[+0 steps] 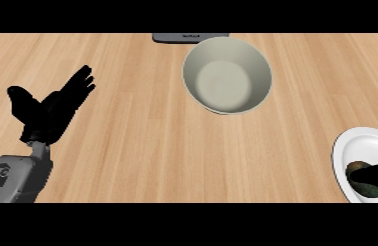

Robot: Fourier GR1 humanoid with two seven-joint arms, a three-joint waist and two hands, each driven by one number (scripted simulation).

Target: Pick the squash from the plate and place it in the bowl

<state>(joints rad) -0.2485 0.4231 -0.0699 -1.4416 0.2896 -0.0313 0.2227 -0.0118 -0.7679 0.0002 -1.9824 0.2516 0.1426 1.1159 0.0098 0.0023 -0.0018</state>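
Wood counter [133, 155]: bowl [227, 75] bare; plate [347, 150] w/ squash [363, 179] (edge-cropped); left hand [52, 107] fingers straight.

A dark grey slab [190, 37] lies at the wooden counter's [148, 140] far edge.

A pale bowl [227, 75] stands on the wooden bench [140, 155], near its far edge and a little right of centre. Just behind the bowl, a dark grey flat object [177, 37] lies at the far edge (its small lettering cannot be read). At the right edge a white plate [344, 160] is cut off by the frame; on it lies a dark squash [363, 177], only partly in view. The left hand [50, 110] shows at the left side on its grey forearm [23, 177], resting open with fingers [80, 82] straight and pointing away, well apart from bowl and plate.
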